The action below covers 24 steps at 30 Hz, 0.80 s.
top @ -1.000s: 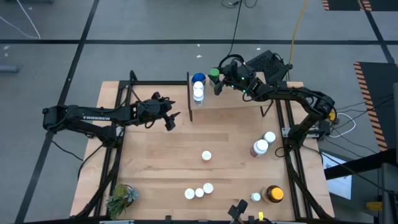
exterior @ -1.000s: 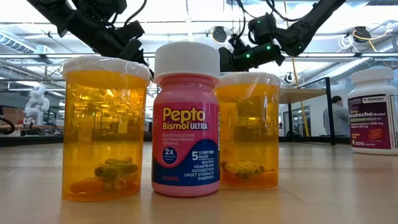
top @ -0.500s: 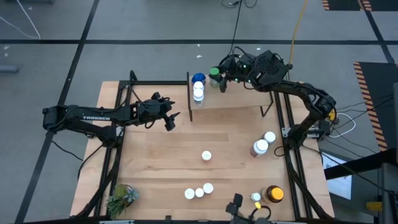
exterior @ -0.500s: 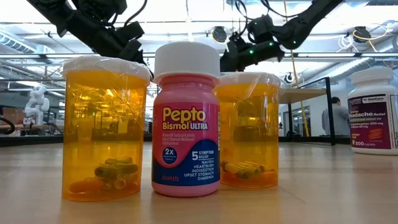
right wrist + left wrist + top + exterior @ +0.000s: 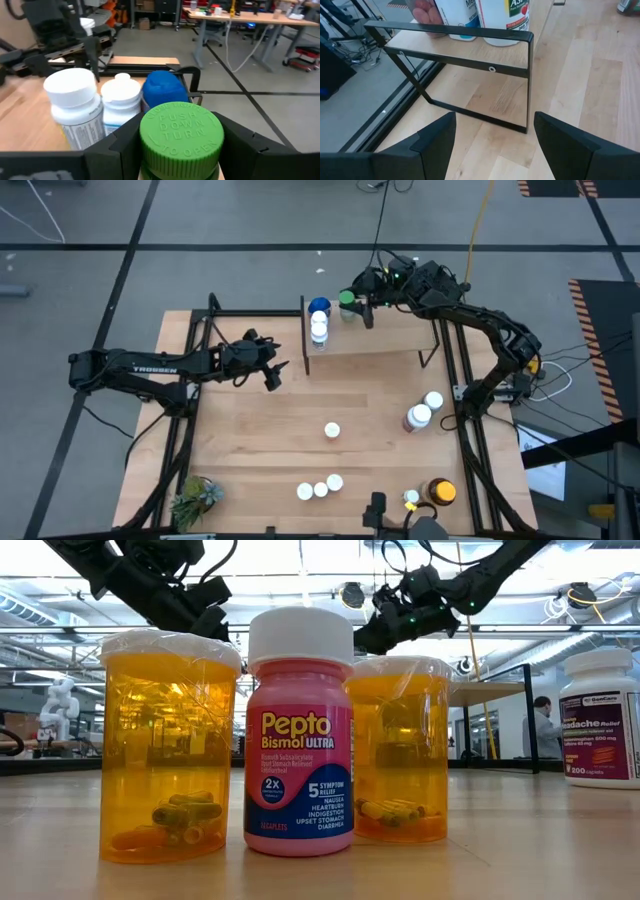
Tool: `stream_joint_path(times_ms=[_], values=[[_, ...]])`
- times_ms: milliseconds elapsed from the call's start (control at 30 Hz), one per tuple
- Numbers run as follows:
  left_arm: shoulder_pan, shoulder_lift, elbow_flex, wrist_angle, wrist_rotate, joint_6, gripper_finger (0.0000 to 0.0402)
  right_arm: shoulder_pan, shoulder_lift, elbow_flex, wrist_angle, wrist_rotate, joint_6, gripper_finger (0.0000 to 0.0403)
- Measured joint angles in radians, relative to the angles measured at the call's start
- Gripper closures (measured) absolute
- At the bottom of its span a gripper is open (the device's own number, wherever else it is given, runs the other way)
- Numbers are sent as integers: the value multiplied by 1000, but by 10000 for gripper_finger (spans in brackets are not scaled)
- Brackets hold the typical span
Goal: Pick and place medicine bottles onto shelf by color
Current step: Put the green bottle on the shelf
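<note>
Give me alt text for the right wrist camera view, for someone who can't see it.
A green-capped bottle, its cap embossed "push down turn to open", sits between the right claw's dark fingers. Just beyond stand two white-capped bottles and a blue-capped bottle on the light-wood shelf. The left arm shows farther off, with a workshop behind.

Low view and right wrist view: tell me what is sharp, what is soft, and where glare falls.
Low view: the Pepto Bismol bottle is sharp, the room behind soft, and ceiling lights wash out the top, so the arms read as silhouettes. Right wrist view: the green cap between the right gripper fingers shows crisp lettering; the benches beyond are softer.
</note>
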Motion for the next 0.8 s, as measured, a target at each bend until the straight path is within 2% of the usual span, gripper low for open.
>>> stream_joint_path(times_ms=[200, 500, 800], values=[[0, 0, 0, 0, 0, 0, 128, 2, 7, 0, 16, -5, -30, 210], [0, 0, 0, 1, 0, -4, 128, -13, 82, -1, 150, 16, 37, 209], [0, 0, 0, 2, 0, -4, 128, -24, 110, -1, 163, 15, 56, 200]])
